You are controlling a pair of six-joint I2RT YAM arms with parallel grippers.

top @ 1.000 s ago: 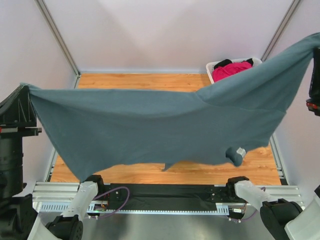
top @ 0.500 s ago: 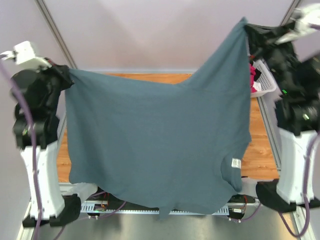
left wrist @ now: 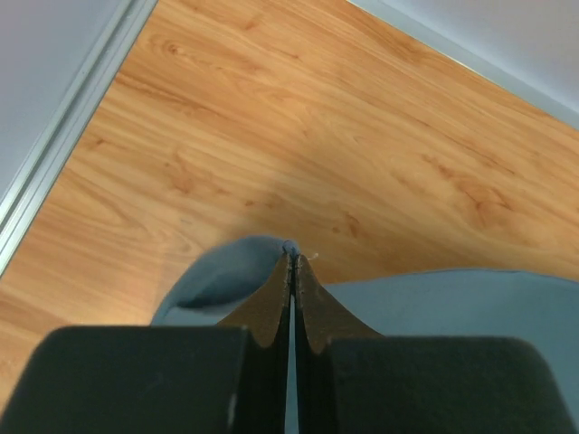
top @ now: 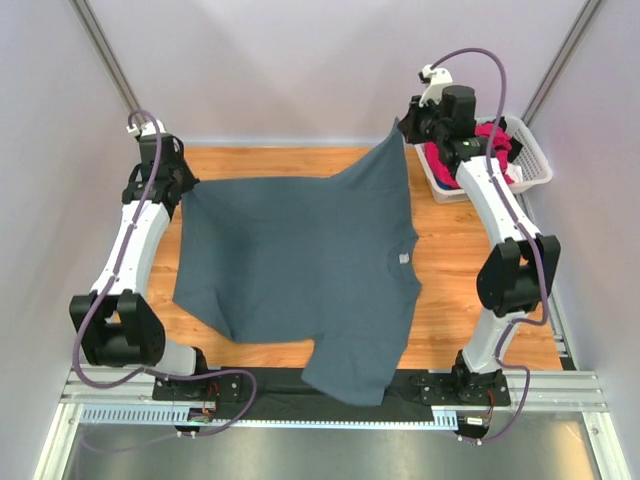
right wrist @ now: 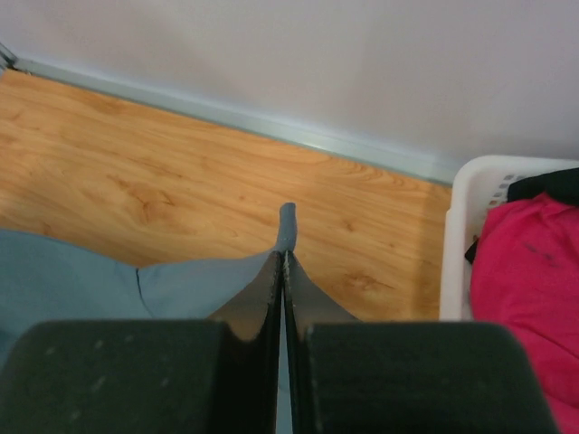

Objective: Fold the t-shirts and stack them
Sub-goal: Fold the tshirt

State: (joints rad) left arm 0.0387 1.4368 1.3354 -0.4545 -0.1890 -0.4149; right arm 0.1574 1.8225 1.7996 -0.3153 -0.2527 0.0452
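Blue-grey t-shirt cloth is clamped in both clenched hands, the left hand and right hand each pinching a far corner. From them it is spread nearward over the counter, long axis left-to-right, collar rightward, nearer the right hand.

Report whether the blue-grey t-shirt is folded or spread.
Spread: the blue-grey t-shirt lies open across the table, corners pinched by left fingers and right fingers.
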